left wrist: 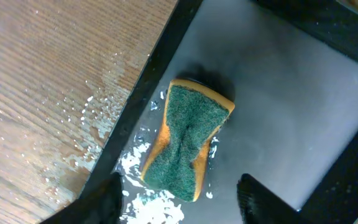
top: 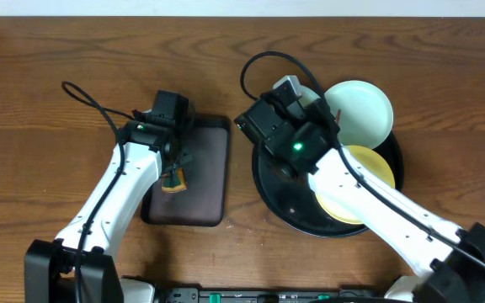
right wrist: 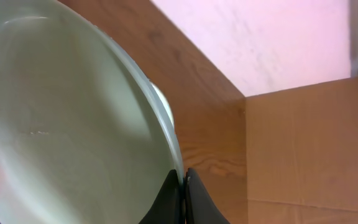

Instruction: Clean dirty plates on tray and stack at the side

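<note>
**While pale plate is held by a rim pinch, sponge lies free**

Because the right claw is clamped on only the thin edge of the pale plate, the hold is judged marginal. Overhead, a light plate and a yellow plate appear at the round black tray. Whether the light one is the gripped one cannot be told.

The left claw stands apart over the sponge, which lies wet on the rectangular tray. Foam spots the bench beside it.

Risks:
- Scrubbing pressure may twist the plate out of the pinch and drop it onto the yellow plate.
- The soapy sponge may slide when it is regripped.
</note>
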Action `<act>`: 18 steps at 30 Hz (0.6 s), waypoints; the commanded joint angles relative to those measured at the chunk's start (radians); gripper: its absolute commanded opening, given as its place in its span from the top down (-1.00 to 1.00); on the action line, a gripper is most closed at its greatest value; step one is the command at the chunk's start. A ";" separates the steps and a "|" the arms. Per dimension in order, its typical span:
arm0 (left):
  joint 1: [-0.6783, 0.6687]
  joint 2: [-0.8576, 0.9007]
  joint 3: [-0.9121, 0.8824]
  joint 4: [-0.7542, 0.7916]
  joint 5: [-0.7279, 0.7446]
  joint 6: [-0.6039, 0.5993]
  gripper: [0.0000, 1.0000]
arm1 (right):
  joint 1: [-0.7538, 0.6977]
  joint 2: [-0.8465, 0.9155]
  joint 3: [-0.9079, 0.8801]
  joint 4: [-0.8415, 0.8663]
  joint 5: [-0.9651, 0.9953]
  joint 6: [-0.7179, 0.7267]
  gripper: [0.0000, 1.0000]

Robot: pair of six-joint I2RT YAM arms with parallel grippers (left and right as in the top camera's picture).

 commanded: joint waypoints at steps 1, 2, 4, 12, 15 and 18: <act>0.003 0.002 -0.006 -0.003 -0.009 0.007 -0.37 | 0.011 -0.075 0.019 0.008 0.058 0.002 0.98; 0.003 0.002 -0.006 -0.003 -0.009 0.007 -0.38 | 0.011 -0.082 0.019 0.015 0.049 0.001 0.98; 0.003 0.002 -0.006 -0.003 -0.010 0.007 -0.60 | 0.010 -0.089 0.019 0.016 0.019 0.000 0.98; 0.003 0.002 -0.006 -0.003 -0.010 0.007 -0.66 | -0.002 -0.088 0.019 0.026 0.017 -0.005 0.98; 0.003 0.002 -0.006 -0.003 -0.010 0.007 -0.66 | -0.002 -0.088 0.019 0.038 -0.016 -0.030 0.98; 0.003 0.002 -0.006 -0.003 -0.010 0.007 -0.67 | -0.002 -0.088 0.019 0.064 -0.032 -0.068 0.98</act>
